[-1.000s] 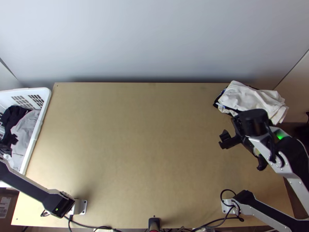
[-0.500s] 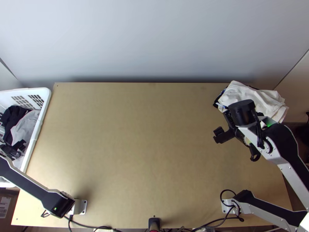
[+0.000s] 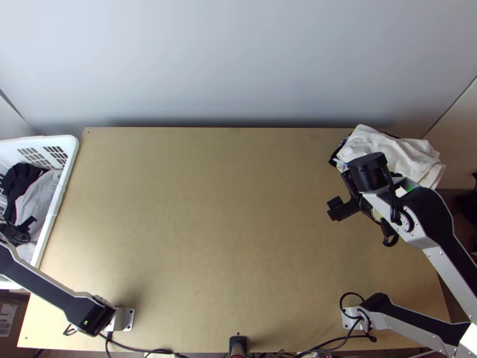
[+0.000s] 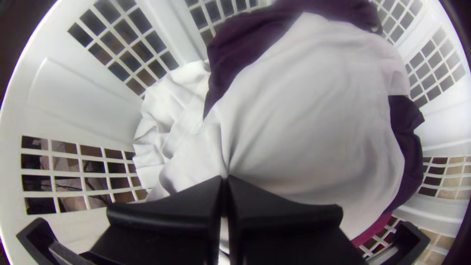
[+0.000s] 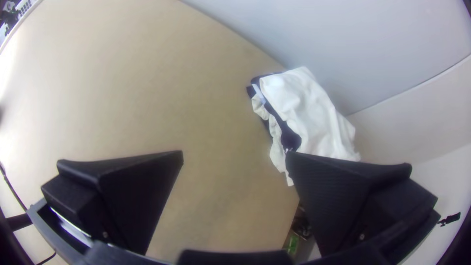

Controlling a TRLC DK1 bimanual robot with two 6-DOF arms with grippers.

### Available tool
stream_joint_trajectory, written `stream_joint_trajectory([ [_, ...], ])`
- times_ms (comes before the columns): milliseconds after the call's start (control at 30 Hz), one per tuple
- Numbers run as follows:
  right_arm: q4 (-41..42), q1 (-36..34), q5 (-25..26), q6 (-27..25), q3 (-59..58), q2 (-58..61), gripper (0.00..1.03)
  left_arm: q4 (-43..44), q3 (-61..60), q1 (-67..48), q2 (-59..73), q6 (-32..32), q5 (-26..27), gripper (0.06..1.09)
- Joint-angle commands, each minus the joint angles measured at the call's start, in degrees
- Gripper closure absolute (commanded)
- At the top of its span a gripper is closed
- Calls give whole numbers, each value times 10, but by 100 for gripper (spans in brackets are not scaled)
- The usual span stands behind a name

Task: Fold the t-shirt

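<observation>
The left gripper [image 3: 19, 231] is down in the white basket [image 3: 36, 141] at the table's left edge, over the heap of cloth there. In the left wrist view its two black fingers [image 4: 169, 208] are clenched, the tips meeting on the shirt [image 4: 314, 113], and creases in the white fabric run together to that one spot, so a pinch of it sits between them. The shirt lies bunched in the basket, a broad, smoother part to one side of the fingertips and a crumpled part to the other; which part of it is pinched I cannot tell. Dark cloth [image 4: 245, 44] shows along its edges, and a small bit of red cloth [image 4: 375, 229] peeks out beside it. The right gripper [image 3: 361, 224] hangs above the right side of the table [image 3: 214, 227], on the near side of a pile [image 3: 381, 146] at the far right corner. In the right wrist view its fingers stand wide apart, with bare wood seen between them, and they grasp nothing. The pile is a loose stack, white cloth on top and dark blue and more white showing at its edge, close by the pale wall [image 3: 238, 59].
</observation>
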Motion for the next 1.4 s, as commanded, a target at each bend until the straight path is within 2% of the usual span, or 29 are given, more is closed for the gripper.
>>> stream_joint_trajectory([
  [0, 2, 1, -1, 0, 4, -1, 5, -15, -41, -2, -109, -37, 9, 105],
  [100, 1, 2, -1, -2, 8, -1, 5, -37, -41, -5, -150, -48, 26, 105],
  [200, 1, 3, -1, -2, 17, -2, 5, -66, -37, -7, -218, -64, 70, 105],
  [400, 1, 3, -1, -3, 29, -6, 5, -120, 5, -18, -302, -95, 94, 105],
  [533, 1, 3, -1, -3, 29, -14, 5, -145, 48, -19, -357, -122, 157, 105],
  [767, 1, 3, -1, -3, 26, -38, 5, -165, 136, -49, -448, -159, 211, 105],
  [800, 1, 2, -1, -5, 26, -48, 5, -165, 156, -68, -475, -160, 244, 105],
  [900, 1, 3, -6, -16, 24, -59, 5, -165, 168, -102, -512, -160, 285, 105],
  [1133, 0, -5, -10, -19, 26, -80, 5, -173, 171, -215, -589, -158, 284, 105],
  [1167, -1, -12, -12, -19, 25, -88, 5, -188, 177, -276, -611, -156, 284, 105],
  [1367, -1, -24, -21, -19, 24, -100, 5, -236, 173, -414, -642, -153, 284, 105],
])
